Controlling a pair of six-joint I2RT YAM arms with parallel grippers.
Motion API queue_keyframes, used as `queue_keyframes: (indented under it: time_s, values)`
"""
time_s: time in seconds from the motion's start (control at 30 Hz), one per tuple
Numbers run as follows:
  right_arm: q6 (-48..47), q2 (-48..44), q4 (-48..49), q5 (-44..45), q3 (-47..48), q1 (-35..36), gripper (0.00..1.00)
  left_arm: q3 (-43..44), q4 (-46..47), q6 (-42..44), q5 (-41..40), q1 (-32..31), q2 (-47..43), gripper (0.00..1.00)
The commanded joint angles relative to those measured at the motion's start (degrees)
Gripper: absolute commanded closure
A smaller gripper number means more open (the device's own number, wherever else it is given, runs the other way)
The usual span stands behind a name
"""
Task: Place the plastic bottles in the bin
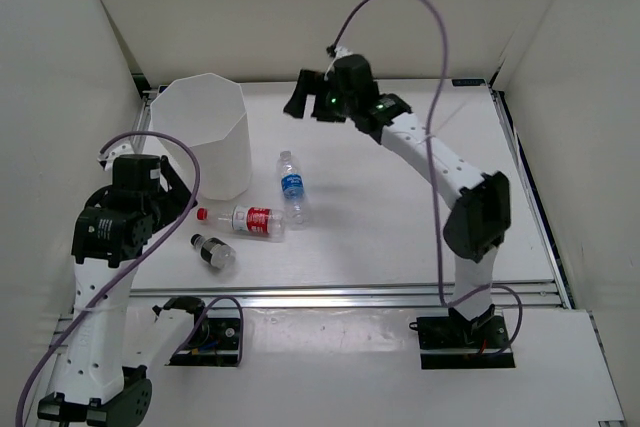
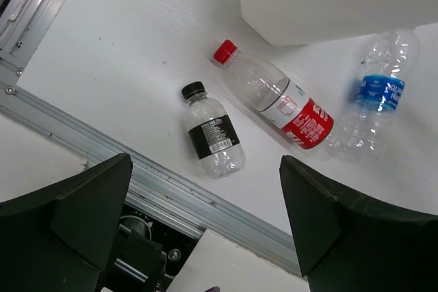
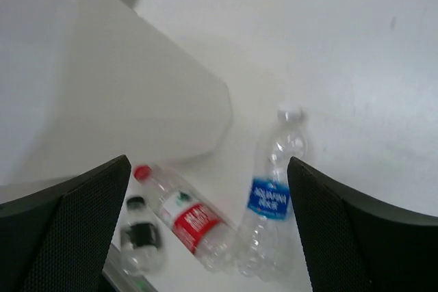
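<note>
Wide open and empty, my left gripper [image 2: 204, 169] hangs over the near-left part of the table [image 1: 400, 237], where three plastic bottles lie on their sides. The short dark-labelled bottle [image 2: 212, 138] is nearest the metal rail [image 2: 102, 148]. The red-capped bottle [image 2: 274, 97] lies next to it, its base just beside that of the blue-labelled bottle [image 2: 376, 97]. The white faceted bin [image 1: 205, 132] stands upright behind them, close to the red cap. My right gripper [image 3: 207, 165], also open and holding nothing, hovers high to the right of the bin.
</note>
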Motion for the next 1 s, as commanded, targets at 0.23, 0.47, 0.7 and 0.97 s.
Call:
queue_keyframes:
  time_s: [0.23, 0.47, 0.7, 0.97]
  values:
    - [1.56, 25.51, -11.59, -11.52, 8.04, 1.40, 0.02, -3.03, 5.95, -1.00, -7.74, -0.36, -2.67, 0.00]
    - [2.17, 36.27, -15.29, -16.18, 15.79, 0.87, 0.04, -4.18, 5.25, -1.00, -10.29, -0.36, -0.56, 0.00]
    - [2.27, 31.44, -12.74, -17.76, 11.14, -1.14, 0.30, -4.18, 2.27, -1.62, -10.91, -0.36, 1.64, 0.00]
    - [0.51, 24.15, -13.53, -17.24, 15.26, -3.52, 0.53, -4.53, 4.02, -2.76, -10.29, -0.36, 1.64, 0.00]
